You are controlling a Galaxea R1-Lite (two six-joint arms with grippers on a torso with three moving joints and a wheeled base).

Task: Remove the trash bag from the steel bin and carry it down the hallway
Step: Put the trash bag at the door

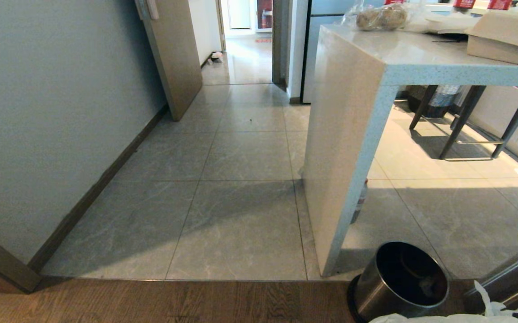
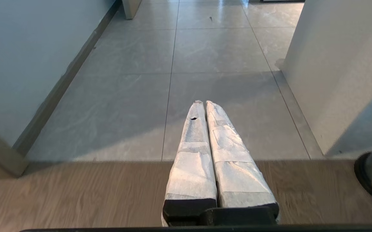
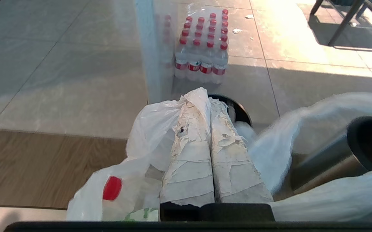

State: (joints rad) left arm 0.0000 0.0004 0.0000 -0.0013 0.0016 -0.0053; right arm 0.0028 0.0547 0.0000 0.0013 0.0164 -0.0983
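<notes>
While hanging from right pincer [image 3: 210,103] | trash bag [image 3: 147,129] clamped | left pincer [image 2: 204,103] closed, empty

Two steel bins: one upright [image 1: 400,280], one tilted [image 1: 505,278] at the right edge. One white bag [image 3: 150,129] is certain; whether the white film beside it is a second bag is unclear. One pack of red-capped bottles [image 3: 202,48], four across at the front. Two grippers, left [image 2: 204,102] and right [image 3: 209,96], two taped fingers [image 2: 194,154] each. One counter [image 1: 420,49], one door [image 1: 173,54], one cardboard box [image 1: 505,38].
</notes>
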